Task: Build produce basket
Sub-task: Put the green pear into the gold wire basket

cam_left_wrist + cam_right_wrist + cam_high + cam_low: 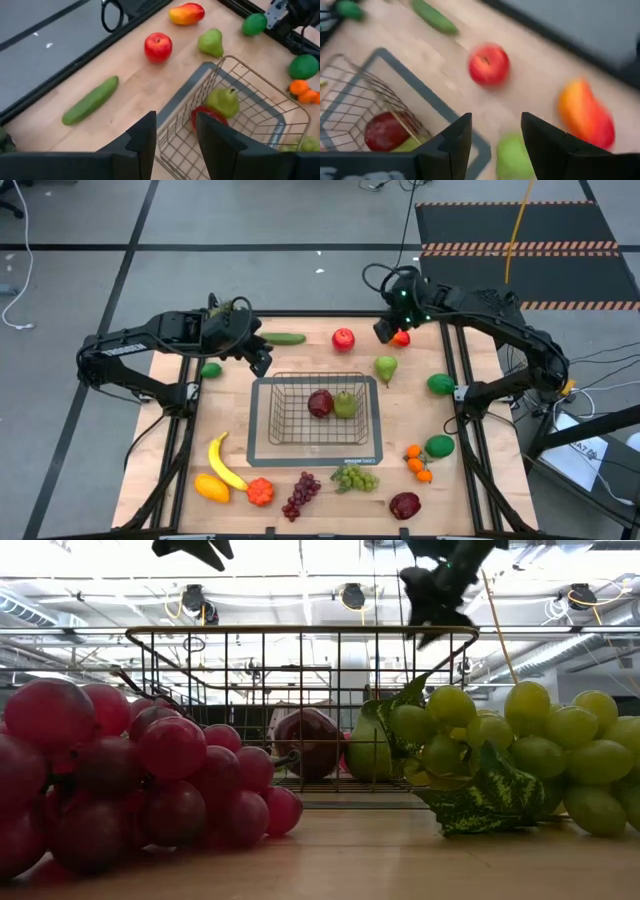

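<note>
The wire basket (268,395) stands mid-table on its dark base, with a dark red apple (320,403) and a green pear (345,404) resting on its mesh floor. My left gripper (262,360) hovers open above the basket's far left corner (220,62); nothing lies between its fingers (145,132). My right gripper (383,332) hangs open over the table's far right, above a red-orange mango (585,115), a red apple (489,64) and a green pear (512,157). A cucumber (285,338) lies by the far edge.
Along the near edge lie a banana (225,462), a yellow mango (211,487), a red-orange fruit (260,491), red grapes (300,495), green grapes (354,478) and a dark apple (405,505). Oranges (418,463) and green balls (441,384) sit on the right, a lime (211,369) on the left.
</note>
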Robot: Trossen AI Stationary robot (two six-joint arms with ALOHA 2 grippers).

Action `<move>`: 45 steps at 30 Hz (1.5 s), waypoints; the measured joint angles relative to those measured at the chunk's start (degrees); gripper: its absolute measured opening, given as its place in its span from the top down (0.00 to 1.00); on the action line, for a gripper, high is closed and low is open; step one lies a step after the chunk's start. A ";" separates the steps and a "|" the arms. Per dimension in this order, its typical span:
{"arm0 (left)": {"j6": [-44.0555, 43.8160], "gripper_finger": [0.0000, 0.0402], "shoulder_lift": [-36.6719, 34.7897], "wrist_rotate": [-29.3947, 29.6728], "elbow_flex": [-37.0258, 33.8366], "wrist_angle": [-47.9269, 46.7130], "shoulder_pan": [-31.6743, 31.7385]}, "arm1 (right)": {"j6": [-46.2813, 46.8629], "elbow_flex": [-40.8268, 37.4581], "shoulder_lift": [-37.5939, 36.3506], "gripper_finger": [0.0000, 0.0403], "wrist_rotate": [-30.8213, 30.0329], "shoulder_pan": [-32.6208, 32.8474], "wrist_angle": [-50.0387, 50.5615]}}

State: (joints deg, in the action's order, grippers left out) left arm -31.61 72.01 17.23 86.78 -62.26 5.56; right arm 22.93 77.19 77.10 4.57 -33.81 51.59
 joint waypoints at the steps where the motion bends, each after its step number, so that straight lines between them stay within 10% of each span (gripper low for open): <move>1: 0.53 0.66 0.00 0.39 -0.02 0.00 0.04 | 2.63 -1.14 -0.22 0.59 -0.20 0.04 0.98; 25: 7.07 0.66 0.72 2.16 0.01 -0.82 0.85 | 28.33 -33.41 -2.88 0.40 1.51 10.17 -15.32; 45: 11.64 0.66 0.72 2.12 0.01 -1.07 0.85 | 32.99 -41.50 -1.42 0.52 -1.69 12.71 -30.22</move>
State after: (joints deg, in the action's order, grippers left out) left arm -19.97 72.73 19.35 86.78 -63.33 6.42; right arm 55.92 35.69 75.68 2.87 -21.10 21.37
